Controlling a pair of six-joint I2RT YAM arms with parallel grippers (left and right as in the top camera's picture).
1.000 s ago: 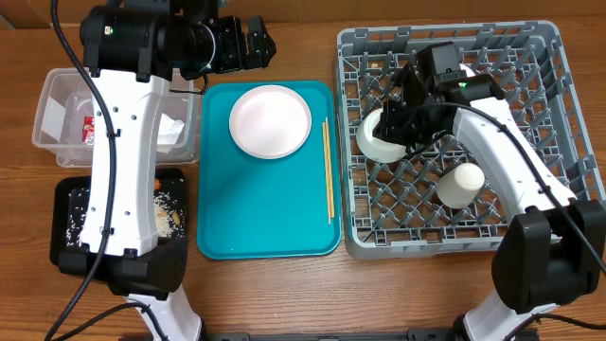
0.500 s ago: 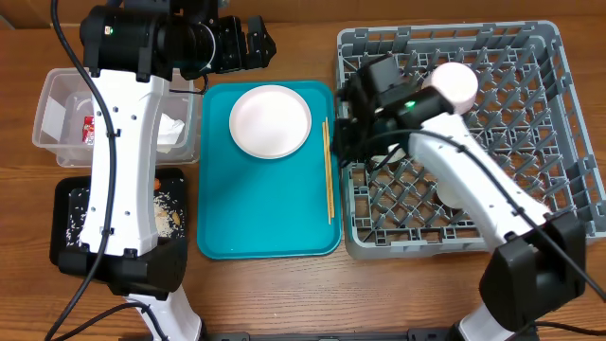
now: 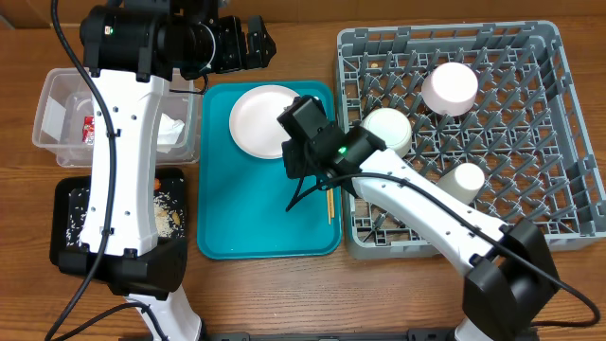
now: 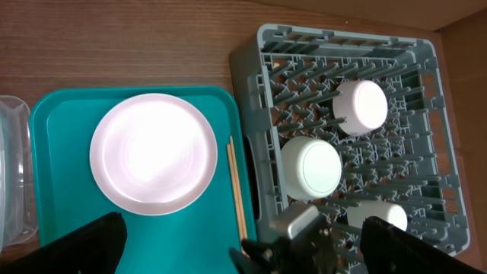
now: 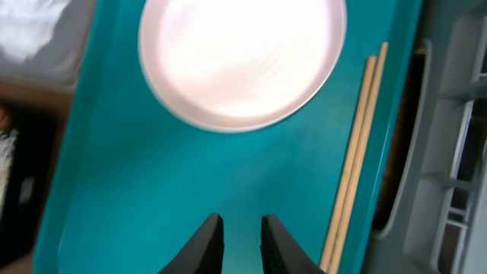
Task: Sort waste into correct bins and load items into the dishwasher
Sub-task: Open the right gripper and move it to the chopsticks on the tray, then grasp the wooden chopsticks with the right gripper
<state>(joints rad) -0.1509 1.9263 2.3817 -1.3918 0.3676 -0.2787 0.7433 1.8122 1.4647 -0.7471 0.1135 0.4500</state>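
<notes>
Right wrist view. Right claw [image 5: 242,228]: two dark fingertips side by side with only a narrow gap. Nothing is between them. They hover over a bare part of the teal tray [image 5: 114,190].
- Beyond the tips: plate [image 5: 243,53], round, pale, glossy and somewhat blurred, lying flat on the tray.
- To one side: chopsticks [image 5: 354,152], a thin pale-wood pair lying together along the tray's edge, next to the wall of the grey dish rack [image 5: 449,114].
- This view shows the gap at the tips, which the overhead view hides under the arm.

Left wrist view. Left claw [image 4: 243,221]: fingers [image 4: 68,243] at the two lower corners, spread wide and empty, held well above the desk.
- Shown here but not at the right wrist is the rack interior, with its lattice floor and upright pegs.
- It holds the first bowl [image 4: 310,167] near the tray-side wall and the second bowl [image 4: 360,105] further in. Both are pale and rounded.
- It also holds the white cup [image 4: 377,213], partly behind a finger of the left claw.

Overhead view. This is the clearest view of both bins, on the desk [image 3: 284,294] left of the teal tray.
- Clear tub [image 3: 47,99]: holds a crumpled white napkin [image 3: 172,131] and a red wrapper [image 3: 90,126].
- Black tray [image 3: 64,223]: just below the tub in the picture, strewn with rice scraps [image 3: 170,201].
- The left arm partly covers both bins.
</notes>
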